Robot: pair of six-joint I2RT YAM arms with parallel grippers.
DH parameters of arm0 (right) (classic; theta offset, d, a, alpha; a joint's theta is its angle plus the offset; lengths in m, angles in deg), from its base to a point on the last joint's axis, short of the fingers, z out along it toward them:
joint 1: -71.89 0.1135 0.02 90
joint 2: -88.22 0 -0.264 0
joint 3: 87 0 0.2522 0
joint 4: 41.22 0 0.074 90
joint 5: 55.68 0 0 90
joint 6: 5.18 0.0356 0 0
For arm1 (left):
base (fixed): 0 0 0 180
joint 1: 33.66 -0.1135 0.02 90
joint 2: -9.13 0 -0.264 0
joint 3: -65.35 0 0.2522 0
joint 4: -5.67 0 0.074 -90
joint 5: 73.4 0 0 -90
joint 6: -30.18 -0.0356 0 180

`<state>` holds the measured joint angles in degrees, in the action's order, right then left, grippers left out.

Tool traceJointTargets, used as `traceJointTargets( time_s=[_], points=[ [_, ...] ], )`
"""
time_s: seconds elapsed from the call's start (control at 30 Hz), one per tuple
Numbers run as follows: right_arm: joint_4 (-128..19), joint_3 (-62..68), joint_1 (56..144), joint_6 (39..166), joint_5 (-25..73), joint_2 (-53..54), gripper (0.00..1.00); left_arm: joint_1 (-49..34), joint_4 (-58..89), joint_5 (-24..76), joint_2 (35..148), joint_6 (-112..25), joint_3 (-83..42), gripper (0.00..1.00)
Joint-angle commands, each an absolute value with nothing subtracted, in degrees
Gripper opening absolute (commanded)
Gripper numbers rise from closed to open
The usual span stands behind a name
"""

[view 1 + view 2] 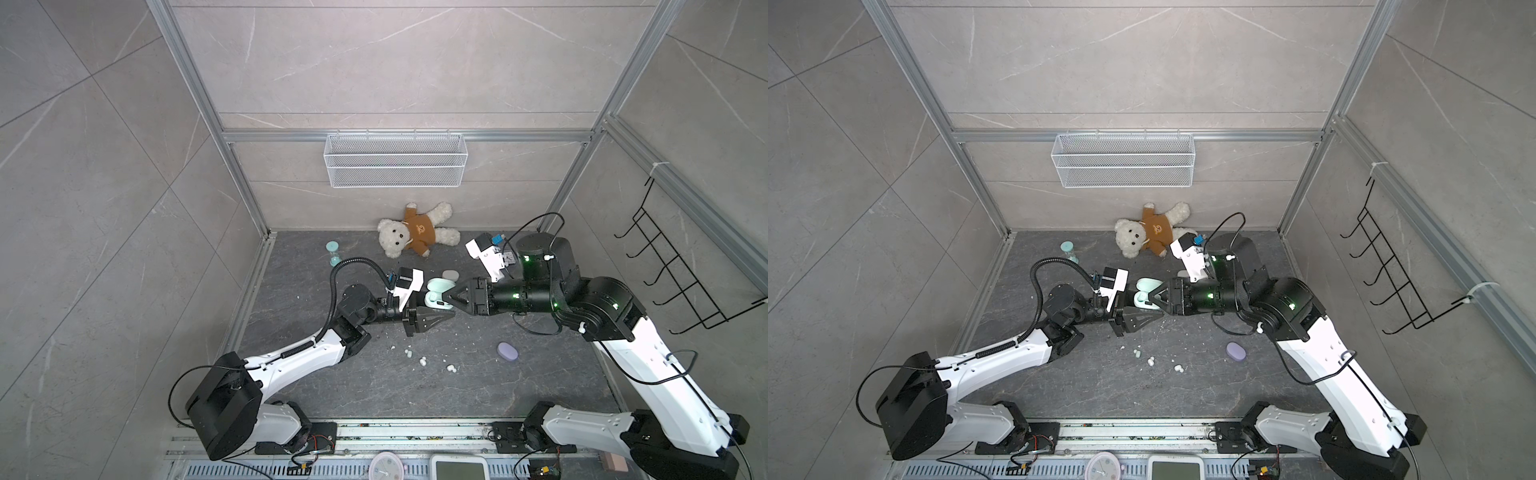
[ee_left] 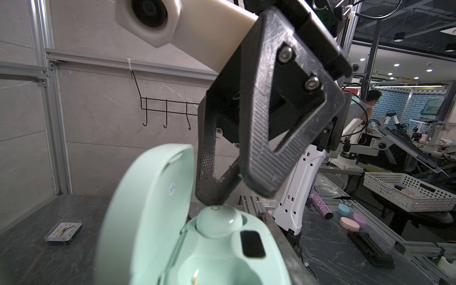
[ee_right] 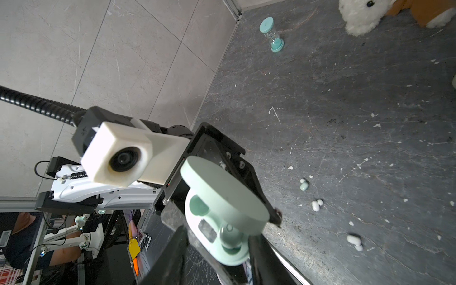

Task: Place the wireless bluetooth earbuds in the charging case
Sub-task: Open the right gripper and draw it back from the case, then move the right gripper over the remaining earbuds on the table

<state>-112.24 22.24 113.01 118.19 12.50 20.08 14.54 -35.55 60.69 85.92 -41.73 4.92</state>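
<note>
**rigpilot:** Mint charging case (image 2: 209,256) fills my left wrist cam, lid flipped open. One mint earbud (image 2: 218,220) sits in its socket; the other socket shows gold pins.

**benchrat:** Who's holding it?

**rigpilot:** My left fingers (image 1: 440,306), clamped tight on the case, off the tabletop (image 1: 540,395). Right fingers (image 2: 232,190) are parted a little, gripping nothing, tips right at the seated bud. Three loose buds (image 3: 316,204) lie on the tabletop, one mint, two white, near a shut lilac case (image 1: 508,351).

Bright even light, blurred close foregrounds
</note>
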Motion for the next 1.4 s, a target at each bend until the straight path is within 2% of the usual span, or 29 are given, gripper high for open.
traceJointTargets(
  time_s=[0.0, 0.23, 0.57, 0.83, 1.13, 1.37],
  points=[
    [-113.9, 22.8, 114.3, 117.9, 12.0, 21.4, 0.44, 14.0, -36.4, 60.6, 82.3, -42.1, 5.9, 0.29],
    [-116.4, 21.9, 114.9, 118.8, 11.7, 23.4, 0.46, 11.9, -30.9, 59.2, 76.8, -43.4, 9.5, 0.29],
    [-115.7, 13.4, 114.9, 122.0, 15.0, 28.0, 0.5, 10.5, -19.2, 57.2, 66.1, -47.6, 13.7, 0.29],
    [-111.8, 1.8, 114.9, 123.4, 21.9, 29.4, 0.6, 10.5, -12.8, 55.5, 58.1, -49.1, 16.7, 0.28],
    [-99.8, -8.0, 116.2, 119.1, 26.0, 15.8, 0.6, 10.6, -9.6, 54.4, 53.1, -50.7, 18.1, 0.28],
    [-92.0, -8.5, 121.4, 116.4, 32.4, 1.1, 0.62, 10.5, -8.2, 53.9, 52.1, -51.9, 17.8, 0.28]
  ],
)
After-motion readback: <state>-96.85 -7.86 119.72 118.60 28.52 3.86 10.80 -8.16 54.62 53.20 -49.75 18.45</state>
